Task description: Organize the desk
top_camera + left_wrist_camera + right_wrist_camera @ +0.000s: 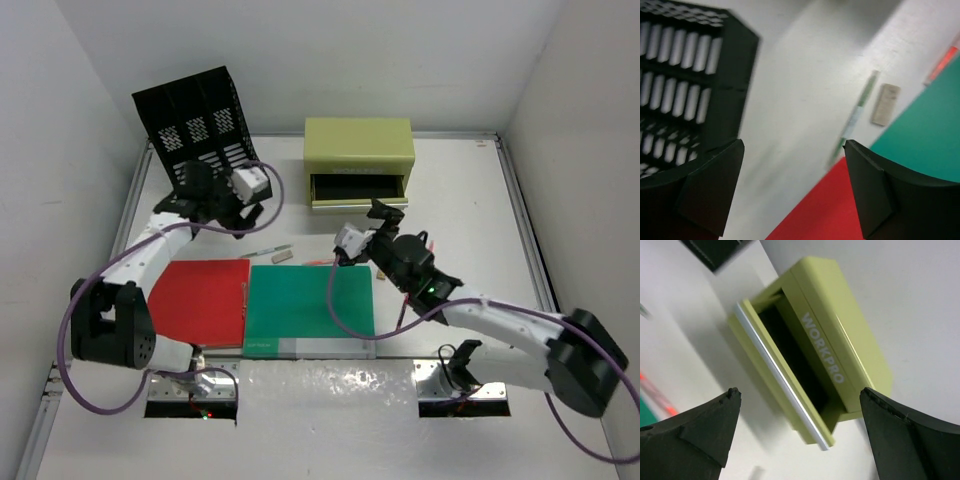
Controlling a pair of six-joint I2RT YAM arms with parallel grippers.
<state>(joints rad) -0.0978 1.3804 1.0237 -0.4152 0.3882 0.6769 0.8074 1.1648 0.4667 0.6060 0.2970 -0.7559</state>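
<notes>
Holding left hand (794,165) released beside black rack (690,75). Pointing right hand (799,400), also released, at open drawer box (840,340) on bench (470,200).

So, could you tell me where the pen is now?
In the top view, the pen lies left of centre, beyond the red folder, beside a small beige block.

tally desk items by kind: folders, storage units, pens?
Folders: 2 (red folder, green folder)
Storage units: 2 (black mesh rack, olive drawer box)
Pens: at least 4 (green-white pen, red pens)
Total: at least 8
</notes>
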